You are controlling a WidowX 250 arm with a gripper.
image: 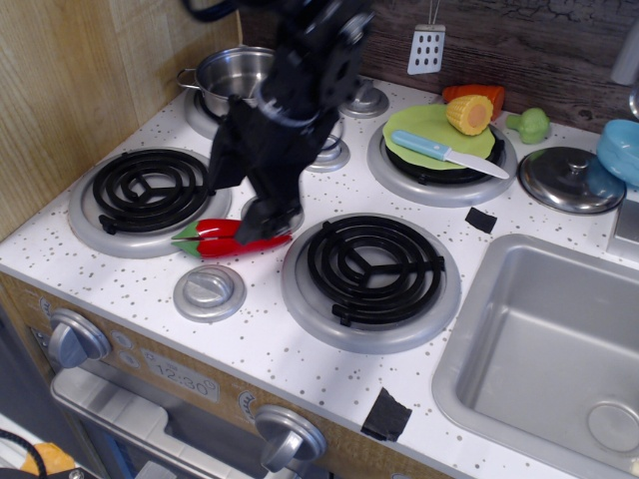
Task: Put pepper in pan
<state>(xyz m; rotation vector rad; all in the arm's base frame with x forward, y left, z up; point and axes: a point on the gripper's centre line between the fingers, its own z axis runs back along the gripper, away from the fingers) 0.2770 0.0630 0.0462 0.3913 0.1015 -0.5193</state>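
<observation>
The pepper (208, 238), a glossy red toy chili with a green stem end pointing left, lies on the white stovetop between the front-left burner (148, 190) and the front-right burner (371, 265). My gripper (236, 206) hangs just above its middle, open, with one finger behind the pepper and the other finger (256, 216) over its right part, hiding it. The fingers are not closed on it. The pan (228, 73), a small shiny steel pot with loop handles, stands on the back-left burner, partly hidden behind my arm.
A green plate (424, 130) with a blue-handled knife (447, 153) lies on the back-right burner. An orange-and-yellow toy vegetable (471, 112), a green one (532, 125), a steel lid (571, 180) and the sink (559, 349) are to the right. A wooden wall stands on the left.
</observation>
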